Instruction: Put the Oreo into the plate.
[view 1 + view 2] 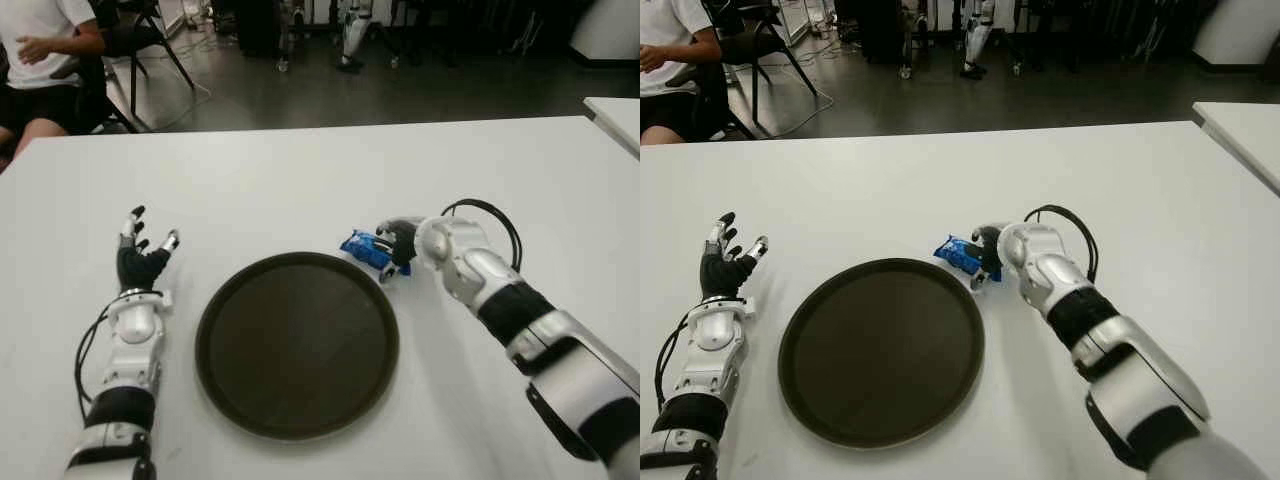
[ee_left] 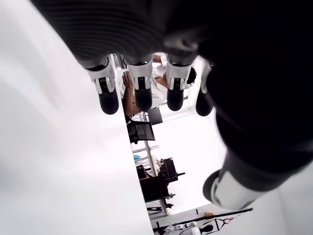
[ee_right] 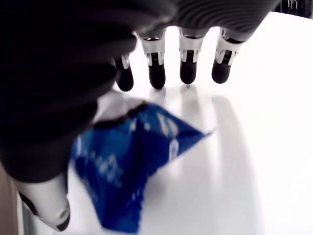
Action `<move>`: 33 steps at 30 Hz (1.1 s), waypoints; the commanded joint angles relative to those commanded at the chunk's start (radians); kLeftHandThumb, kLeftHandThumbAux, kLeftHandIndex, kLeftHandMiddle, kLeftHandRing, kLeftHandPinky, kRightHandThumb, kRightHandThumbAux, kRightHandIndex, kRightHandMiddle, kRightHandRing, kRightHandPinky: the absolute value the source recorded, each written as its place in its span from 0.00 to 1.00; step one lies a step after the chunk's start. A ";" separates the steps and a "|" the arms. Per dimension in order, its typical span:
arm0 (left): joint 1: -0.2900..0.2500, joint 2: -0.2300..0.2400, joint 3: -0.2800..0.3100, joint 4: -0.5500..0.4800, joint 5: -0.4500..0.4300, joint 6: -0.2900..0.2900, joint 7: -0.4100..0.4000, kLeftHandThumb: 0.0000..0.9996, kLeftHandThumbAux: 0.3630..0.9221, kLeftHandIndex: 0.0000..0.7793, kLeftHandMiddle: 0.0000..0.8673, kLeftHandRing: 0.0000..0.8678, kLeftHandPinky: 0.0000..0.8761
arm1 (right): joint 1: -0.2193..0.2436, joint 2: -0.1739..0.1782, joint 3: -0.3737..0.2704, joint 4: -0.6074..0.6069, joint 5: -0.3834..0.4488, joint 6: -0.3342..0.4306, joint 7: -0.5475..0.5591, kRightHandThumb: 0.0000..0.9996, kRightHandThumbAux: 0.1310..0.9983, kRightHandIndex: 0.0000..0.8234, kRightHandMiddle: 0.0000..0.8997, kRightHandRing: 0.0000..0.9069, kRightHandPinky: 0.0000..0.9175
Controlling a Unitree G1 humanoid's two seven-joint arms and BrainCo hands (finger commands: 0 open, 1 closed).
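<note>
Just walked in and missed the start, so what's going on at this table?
A humanoid robot is working to get a blue Oreo packet onto the round dark plate. Its right robot hand is down at the packet, just off the plate's far right rim, fingers extended over it but not clearly closed on it. The plate holds nothing. The left robot hand shows left of the plate, fingers spread, holding nothing. A person sits beyond the white table.

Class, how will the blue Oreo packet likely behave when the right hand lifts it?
The Oreo packet looks like thin, creased film, so probably light and crinkly. Its glossy surface may slip between the right hand's fingers. Lying flat on the table, it should not roll.
</note>
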 joint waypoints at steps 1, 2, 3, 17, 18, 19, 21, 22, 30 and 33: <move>0.000 0.000 0.000 0.000 0.000 0.000 0.000 0.00 0.70 0.03 0.02 0.00 0.00 | -0.005 0.006 -0.001 0.019 0.002 -0.006 -0.011 0.00 0.69 0.00 0.02 0.00 0.00; 0.000 0.001 -0.001 0.003 0.002 -0.002 0.001 0.00 0.70 0.03 0.02 0.00 0.00 | -0.014 0.011 -0.002 0.041 0.004 -0.013 -0.022 0.00 0.69 0.00 0.02 0.00 0.00; -0.001 0.003 -0.001 0.007 0.004 -0.004 0.003 0.00 0.70 0.03 0.02 0.00 0.00 | -0.024 0.015 -0.002 0.058 0.005 -0.020 -0.029 0.00 0.69 0.00 0.02 0.00 0.00; -0.005 0.013 -0.001 0.024 0.014 -0.012 0.003 0.00 0.71 0.03 0.02 0.00 0.00 | -0.084 0.058 0.000 0.150 0.010 -0.067 -0.043 0.00 0.74 0.01 0.04 0.00 0.00; -0.004 0.013 -0.001 0.024 0.014 -0.014 0.002 0.00 0.71 0.03 0.02 0.00 0.00 | -0.084 0.059 -0.001 0.151 0.010 -0.066 -0.046 0.00 0.74 0.01 0.04 0.00 0.00; -0.004 0.013 -0.001 0.025 0.014 -0.016 0.002 0.00 0.72 0.03 0.02 0.00 0.00 | -0.085 0.062 -0.002 0.154 0.009 -0.062 -0.050 0.00 0.73 0.01 0.03 0.00 0.00; -0.005 0.013 -0.002 0.026 0.016 -0.018 0.003 0.00 0.71 0.03 0.03 0.00 0.00 | -0.088 0.068 -0.003 0.161 0.008 -0.055 -0.060 0.00 0.73 0.00 0.03 0.00 0.00; -0.005 0.014 -0.002 0.027 0.017 -0.019 0.003 0.00 0.70 0.04 0.03 0.00 0.00 | -0.090 0.071 -0.003 0.166 0.007 -0.053 -0.064 0.00 0.73 0.01 0.04 0.00 0.00; -0.009 0.015 0.001 0.036 0.012 -0.023 0.000 0.00 0.70 0.04 0.02 0.01 0.00 | -0.044 0.067 0.004 0.188 -0.019 -0.125 -0.330 0.00 0.78 0.13 0.17 0.15 0.10; -0.009 0.017 0.001 0.038 0.014 -0.025 0.002 0.00 0.70 0.04 0.02 0.01 0.00 | -0.036 0.066 0.016 0.207 -0.035 -0.150 -0.434 0.24 0.77 0.32 0.38 0.38 0.31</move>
